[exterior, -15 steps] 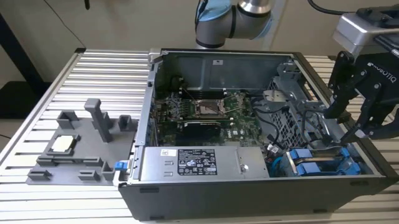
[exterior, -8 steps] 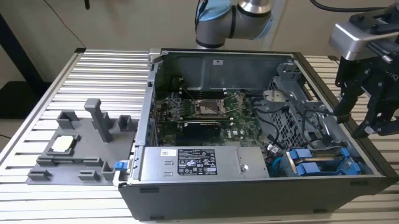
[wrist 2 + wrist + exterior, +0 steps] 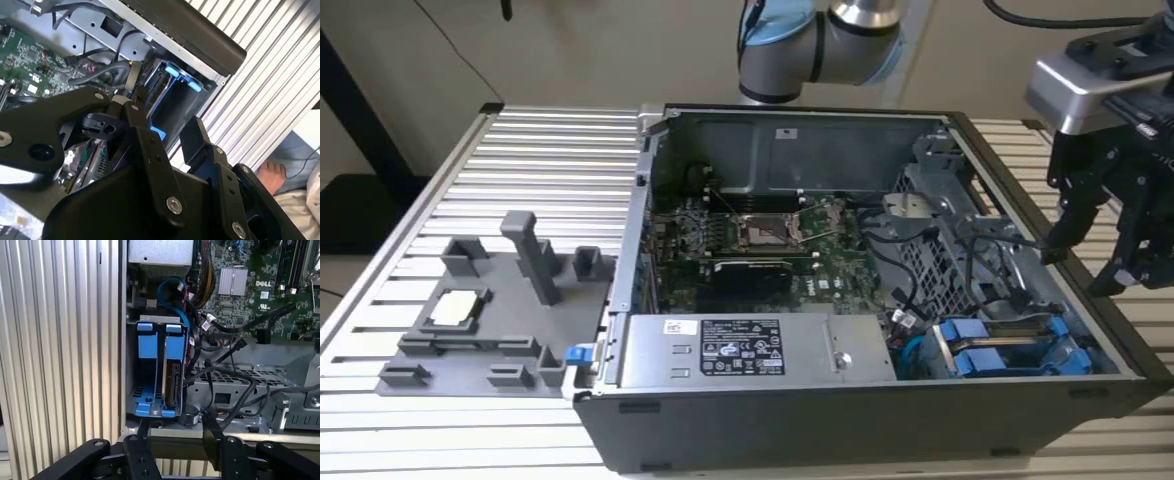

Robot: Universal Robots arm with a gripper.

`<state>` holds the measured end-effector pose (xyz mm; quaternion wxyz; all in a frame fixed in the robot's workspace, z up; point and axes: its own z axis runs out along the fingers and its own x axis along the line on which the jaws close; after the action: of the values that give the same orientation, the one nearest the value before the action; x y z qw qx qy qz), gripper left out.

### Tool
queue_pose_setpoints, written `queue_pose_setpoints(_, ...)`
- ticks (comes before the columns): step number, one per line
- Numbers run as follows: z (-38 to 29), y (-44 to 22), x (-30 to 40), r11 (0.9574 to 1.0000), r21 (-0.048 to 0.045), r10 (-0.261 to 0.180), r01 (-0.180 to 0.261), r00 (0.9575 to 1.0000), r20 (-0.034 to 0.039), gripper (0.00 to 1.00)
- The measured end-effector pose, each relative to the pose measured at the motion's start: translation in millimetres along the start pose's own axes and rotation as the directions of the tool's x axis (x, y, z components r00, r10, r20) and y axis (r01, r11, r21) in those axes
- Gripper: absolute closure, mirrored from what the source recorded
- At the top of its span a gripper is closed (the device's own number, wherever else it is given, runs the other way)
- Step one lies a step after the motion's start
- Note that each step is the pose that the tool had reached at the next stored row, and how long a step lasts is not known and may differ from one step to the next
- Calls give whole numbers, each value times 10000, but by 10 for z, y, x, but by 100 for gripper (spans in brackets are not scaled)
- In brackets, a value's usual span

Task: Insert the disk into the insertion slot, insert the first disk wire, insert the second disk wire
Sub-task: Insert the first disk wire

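Two blue carriers stand side by side in the insertion slot [image 3: 131, 392], the dark grey bay at the corner of the open computer case [image 3: 854, 420]. In the first wrist view, the disk [image 3: 171, 382] shows its silver-grey edge inside one carrier. The other carrier [image 3: 146, 345] shows a blue front. In the exterior view the same blue carriers [image 3: 994, 352] sit at the case's near right corner. My gripper [image 3: 175, 437] [image 3: 1091, 262] [image 3: 165, 117] hovers open above the case edge beside the bay, holding nothing. A blue wire [image 3: 175, 287] loops towards the bay, and black wires [image 3: 225, 365] lie close by.
The case holds a green motherboard [image 3: 747, 235], a labelled power supply [image 3: 740, 350] and a perforated grey metal cage [image 3: 240, 377]. A grey fixture [image 3: 494, 320] stands on the slatted table [image 3: 427, 420] at the exterior view's left. A person's foot [image 3: 270, 175] is beyond the table edge.
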<state>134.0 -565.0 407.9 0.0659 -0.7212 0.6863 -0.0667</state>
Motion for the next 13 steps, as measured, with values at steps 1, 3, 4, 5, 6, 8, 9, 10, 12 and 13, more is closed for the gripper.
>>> queue_pose_setpoints(1, 5, -11, -11, 10000, -1, -2, 2, 10000, -4, 45)
queue_pose_setpoints(3, 15, -25, -62, 10000, -2, -7, 7, 10000, -7, 45)
queue_pose_setpoints(4, 21, -26, -97, 10000, -2, -6, 6, 10000, -7, 45)
queue_pose_setpoints(5, 29, -28, -136, 10000, -2, -6, 6, 10000, -6, 45)
queue_pose_setpoints(6, 40, -29, -173, 10000, -1, -8, 8, 10000, -6, 45)
queue_pose_setpoints(8, 65, -28, -226, 10000, -1, -12, 12, 10000, -5, 45)
queue_pose_setpoints(9, 80, -29, -243, 10000, -1, -21, 21, 10000, -6, 45)
queue_pose_setpoints(10, 95, -29, -259, 10000, -2, -34, 34, 10000, -14, 45)
queue_pose_setpoints(12, 122, -34, -282, 10000, -3, -74, 74, 10000, -37, 45)
queue_pose_setpoints(13, 131, -39, -285, 10000, -4, -99, 99, 9999, -48, 45)
